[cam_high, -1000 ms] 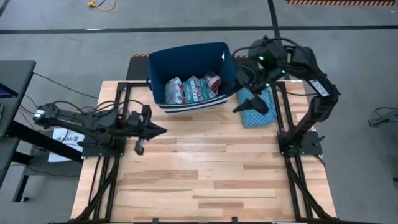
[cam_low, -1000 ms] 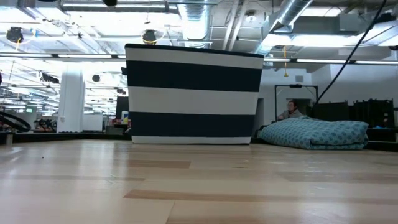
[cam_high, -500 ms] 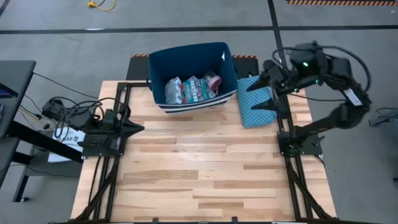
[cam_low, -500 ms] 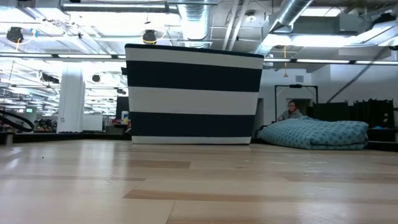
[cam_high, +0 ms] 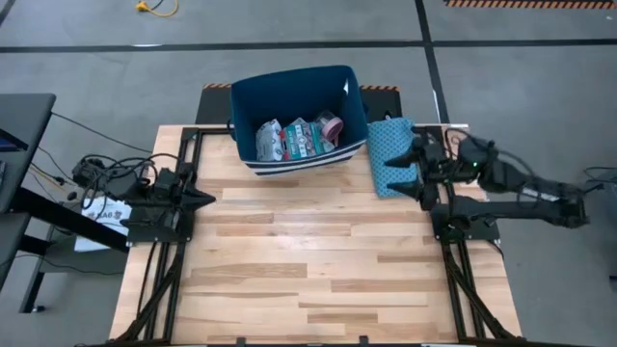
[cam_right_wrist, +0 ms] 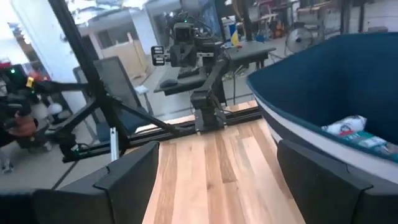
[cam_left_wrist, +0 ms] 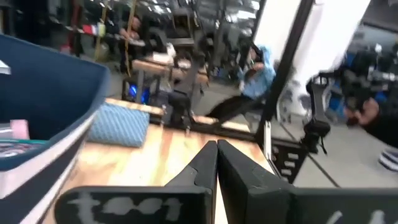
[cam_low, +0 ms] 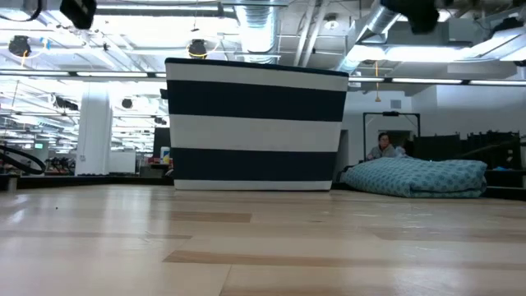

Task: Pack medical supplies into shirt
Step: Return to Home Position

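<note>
Your boxed and pouched medical supplies lay inside the navy striped fabric bin. Left of the bin, your left gripper was pinched closed; right of it, your right gripper gaped wide, empty.

Wooden table with striped bin, folded shirt

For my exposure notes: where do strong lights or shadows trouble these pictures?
Low view: bright ceiling lamps glare above the striped bin, its near side readable. High view: even light, only faint shadows on the table. Left wrist view: a bright white panel in the background.
</note>
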